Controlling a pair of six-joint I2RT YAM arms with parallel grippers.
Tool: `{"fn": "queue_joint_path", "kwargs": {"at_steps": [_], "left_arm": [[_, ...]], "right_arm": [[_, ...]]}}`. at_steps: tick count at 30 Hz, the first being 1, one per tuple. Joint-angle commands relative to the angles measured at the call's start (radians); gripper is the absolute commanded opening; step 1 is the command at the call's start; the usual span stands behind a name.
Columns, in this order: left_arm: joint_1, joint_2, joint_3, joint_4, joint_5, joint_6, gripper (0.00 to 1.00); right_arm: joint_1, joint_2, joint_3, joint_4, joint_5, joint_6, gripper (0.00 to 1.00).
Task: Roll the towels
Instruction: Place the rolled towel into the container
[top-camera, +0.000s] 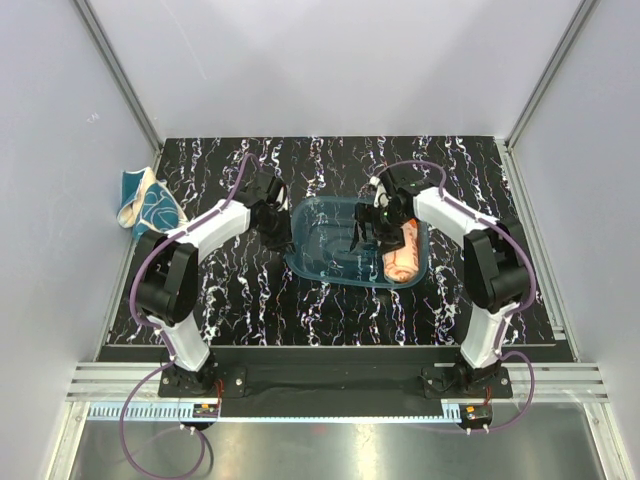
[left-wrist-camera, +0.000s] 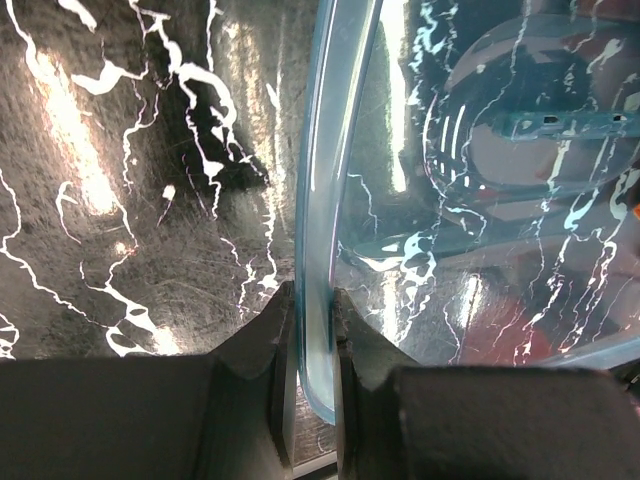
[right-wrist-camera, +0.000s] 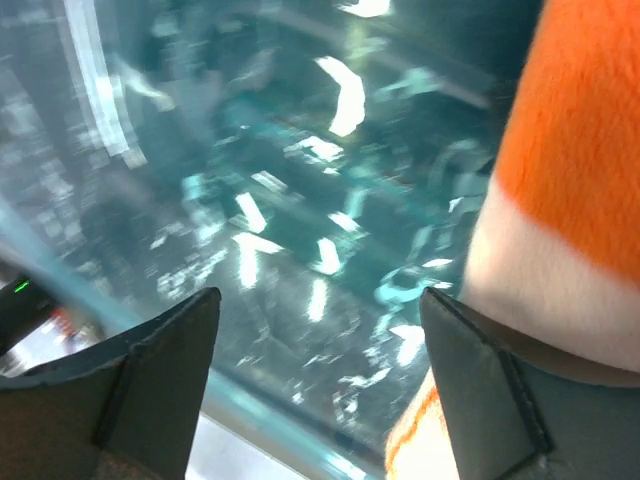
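The left gripper (left-wrist-camera: 315, 345) was closed down narrow on the left rim of the blue plastic tray (left-wrist-camera: 318, 180), with the thin wall pinched between its fingers. The right gripper (right-wrist-camera: 320, 350) hung inside the tray with its jaws spread wide and nothing between them. The orange towel (top-camera: 403, 256) lay rolled along the tray's right side, close against the outside of one finger; whether it touched could not be told. The teal towel (top-camera: 147, 200) lay crumpled well to the left of the tray, across the edge of the black marbled mat (top-camera: 230, 300), and was not yet rolled.

The nearest risk seemed to be the roll itself. It was soft cloth with nothing securing it, so a finger brushing its outer layer as the right arm came away could probably drag that layer loose and undo it.

The tray looked light and was gripped at one rim only. A pull or lift from the left arm could likely tilt or slide it and tip the roll toward the open side.

The teal towel sat far to the left of the tray, close against the enclosure wall. A pinch there might catch one layer only, and the wall would leave little room to work.
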Motion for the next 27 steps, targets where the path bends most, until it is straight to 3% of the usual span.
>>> {"fn": "queue_joint_path", "kwargs": {"at_steps": [1,4,8,16,27], "left_arm": [[0.001,-0.009,-0.032,-0.017,-0.057,0.010,0.04],[-0.010,-0.006,-0.040,-0.007,-0.049,-0.007,0.04],[-0.031,0.003,-0.040,0.012,-0.055,-0.038,0.04],[-0.177,0.099,0.055,0.009,-0.092,-0.121,0.04],[-0.393,0.282,0.310,0.004,-0.054,-0.271,0.03]], "right_arm": [[-0.010,-0.111,0.066,-0.013,-0.135,-0.014,0.90],[0.006,-0.135,0.142,-0.060,-0.212,-0.027,0.93],[0.017,-0.185,0.231,-0.149,-0.192,-0.045,0.95],[0.011,-0.362,0.308,-0.283,-0.010,-0.063,1.00],[-0.032,-0.507,0.297,-0.370,0.148,-0.073,1.00]]}}
